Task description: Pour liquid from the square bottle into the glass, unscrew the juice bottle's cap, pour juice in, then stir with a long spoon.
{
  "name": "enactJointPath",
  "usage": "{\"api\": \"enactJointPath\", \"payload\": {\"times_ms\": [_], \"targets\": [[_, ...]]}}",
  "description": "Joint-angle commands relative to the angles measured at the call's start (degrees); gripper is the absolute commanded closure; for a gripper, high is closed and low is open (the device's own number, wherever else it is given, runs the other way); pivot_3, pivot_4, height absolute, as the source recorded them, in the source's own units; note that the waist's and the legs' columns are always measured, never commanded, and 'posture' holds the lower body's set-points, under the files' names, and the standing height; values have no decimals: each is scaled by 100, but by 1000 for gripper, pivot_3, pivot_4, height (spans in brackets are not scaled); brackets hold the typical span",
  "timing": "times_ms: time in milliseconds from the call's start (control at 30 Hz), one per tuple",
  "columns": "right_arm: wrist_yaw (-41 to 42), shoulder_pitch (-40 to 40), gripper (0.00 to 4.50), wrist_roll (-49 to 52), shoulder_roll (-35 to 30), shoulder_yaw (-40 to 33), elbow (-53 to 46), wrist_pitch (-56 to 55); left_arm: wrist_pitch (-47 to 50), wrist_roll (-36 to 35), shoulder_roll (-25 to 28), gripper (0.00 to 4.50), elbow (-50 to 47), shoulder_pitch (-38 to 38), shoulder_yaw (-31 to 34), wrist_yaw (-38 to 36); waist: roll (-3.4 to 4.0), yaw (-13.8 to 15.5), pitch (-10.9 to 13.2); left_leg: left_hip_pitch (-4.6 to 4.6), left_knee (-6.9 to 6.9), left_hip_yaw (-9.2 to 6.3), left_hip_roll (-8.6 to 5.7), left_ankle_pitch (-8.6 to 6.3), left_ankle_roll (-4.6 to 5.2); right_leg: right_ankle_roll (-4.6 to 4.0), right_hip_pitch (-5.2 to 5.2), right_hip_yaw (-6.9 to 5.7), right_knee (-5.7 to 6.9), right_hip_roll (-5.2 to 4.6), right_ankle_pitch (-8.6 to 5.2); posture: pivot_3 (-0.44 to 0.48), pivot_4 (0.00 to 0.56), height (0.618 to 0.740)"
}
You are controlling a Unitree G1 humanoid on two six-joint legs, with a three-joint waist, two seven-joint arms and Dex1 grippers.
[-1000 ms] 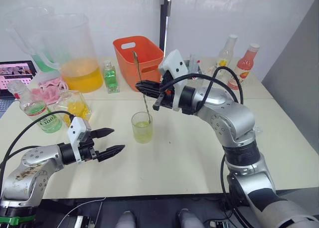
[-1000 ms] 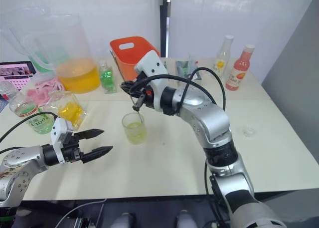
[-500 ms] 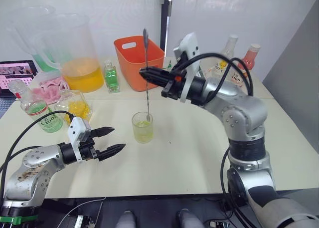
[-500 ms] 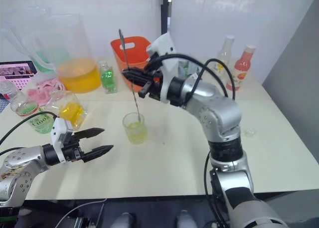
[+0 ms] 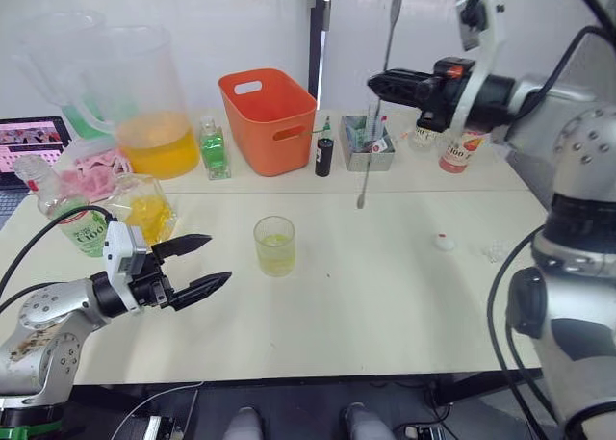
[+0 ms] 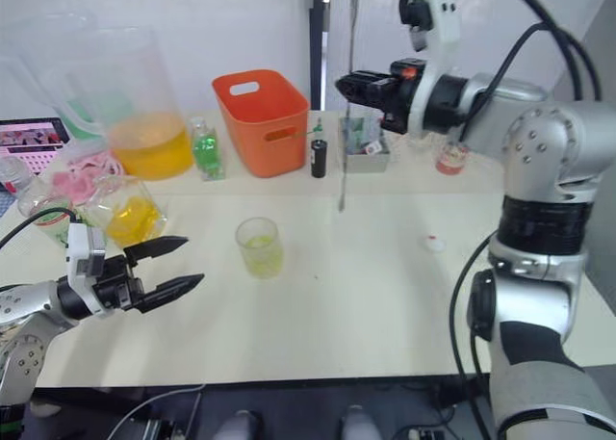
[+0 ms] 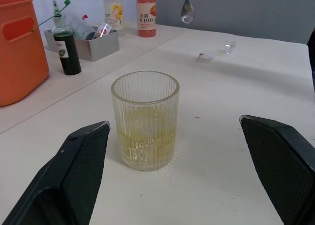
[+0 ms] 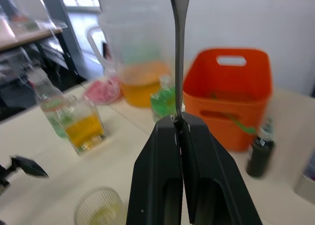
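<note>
Right gripper [image 5: 377,79]: we have it clamped on the long spoon [image 5: 375,113], which hangs nearly upright, bowl down, clear of the table [image 5: 385,276].
Left gripper [image 5: 197,263]: spread wide, holding nothing, low over the table.
Glass [image 5: 274,245]: down and to the left of the spoon's bowl, just ahead of our left fingertips, with a little yellow-green liquid in it.
Risk: we judge the thin shaft could slip or swing in the pinch, dripping on the table or hitting the grey tray [image 5: 367,132] just behind it.
</note>
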Motion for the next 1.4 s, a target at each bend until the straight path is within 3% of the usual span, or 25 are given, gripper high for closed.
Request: {"api": "enactJointPath", "payload": {"times_ms": [33,167,267,367,567,767,1067,1233,1400], "targets": [[409,-397,4500,-36,-592,631,218,844,-148,-20,120,21,-42,-50,136,-107,0,-14,0,0,-3,1,0,0,0,-1,-1,0,-1,0,-1,0,150,703],[1010,-551,4500,31,-971,1322,967,1578,-264,132,116,21,-17,-32,33,-139,1,-18,1,0,-5,3,0,0,0,-3,-1,1,-6,-3,-4,0,150,703],[835,-478,4500,-361,-723,1699,2042,1890,-330,68,57,21,-118,92,81,-165,1,-39,1,2,1,9,0,0,0,-3,0,3,-5,-4,-3,0,150,703],[857,-374,4500,-568,-600,2074,2427,1914,-327,2,50,21,-214,210,137,-186,2,-27,1,-1,2,8,-1,0,1,-1,-3,2,-1,-3,-2,0,150,703],[660,-256,4500,-1622,107,2930,3981,1114,-346,-12,-11,21,-413,512,214,-18,2,-22,1,-7,0,7,-2,0,1,2,-7,2,1,-2,-3,0,150,703],[910,-302,4500,-2276,702,3237,5088,500,-302,-110,-73,21,-768,980,372,158,3,-28,2,-9,0,6,-2,0,1,3,-8,2,4,-1,-2,0,150,703],[1449,-361,4500,-2990,1156,3244,5731,-21,-290,-167,-81,21,-1045,1344,532,315,-3,-52,-4,14,15,4,1,0,0,19,11,0,8,3,-7,0,150,703],[1943,-595,2858,-3226,1030,3274,5609,-90,-279,-198,0,0,-974,1327,563,304,-1,-66,-2,16,25,4,1,0,0,25,10,1,23,3,-10,0,150,703],[2160,-1218,1106,-3203,576,2804,5700,97,24,-270,136,0,-755,1201,563,390,26,-58,14,-1,25,5,-1,0,1,24,-11,2,35,1,-9,0,150,703]]}}
